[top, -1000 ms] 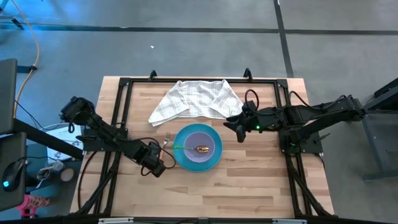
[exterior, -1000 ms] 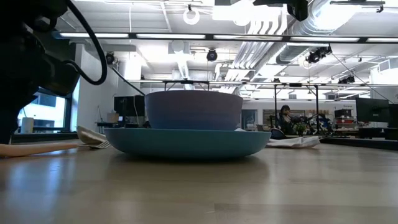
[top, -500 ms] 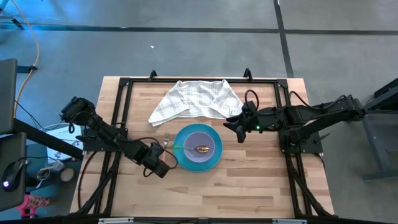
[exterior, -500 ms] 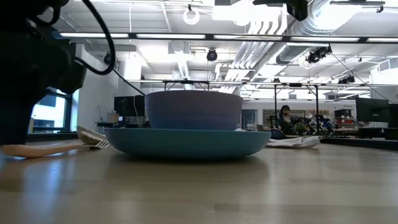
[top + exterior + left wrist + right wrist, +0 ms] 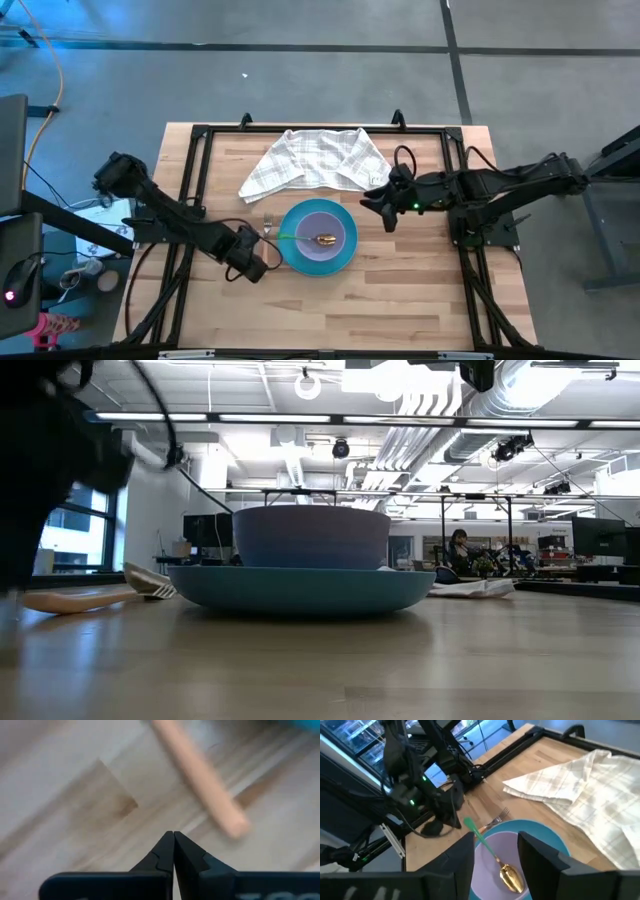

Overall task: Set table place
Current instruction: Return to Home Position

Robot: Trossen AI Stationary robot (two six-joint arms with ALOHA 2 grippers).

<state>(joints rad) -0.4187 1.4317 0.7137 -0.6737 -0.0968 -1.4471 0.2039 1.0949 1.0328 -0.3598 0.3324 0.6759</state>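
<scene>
Left gripper [image 5: 173,838] — fingers pressed together — hovers at 8 o'clock from the plate [image 5: 345,258], near the fork [image 5: 268,224]; right gripper [image 5: 378,210], spread, at 2 o'clock.

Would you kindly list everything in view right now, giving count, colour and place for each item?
table: one, light wood, dark frame rails.
plate: one, blue, mid-table.
bowl: one, lavender, on the plate.
spoon: one, gold with green handle, in the bowl.
fork: one, orange handle, flat on the table left of the plate.
cloth: one, white checked, crumpled behind the plate.
person: one, far off in the room.
left gripper: dark, jaws shut and empty, above the table near the fork's handle.
right gripper: dark, jaws open, raised right of the plate.
</scene>
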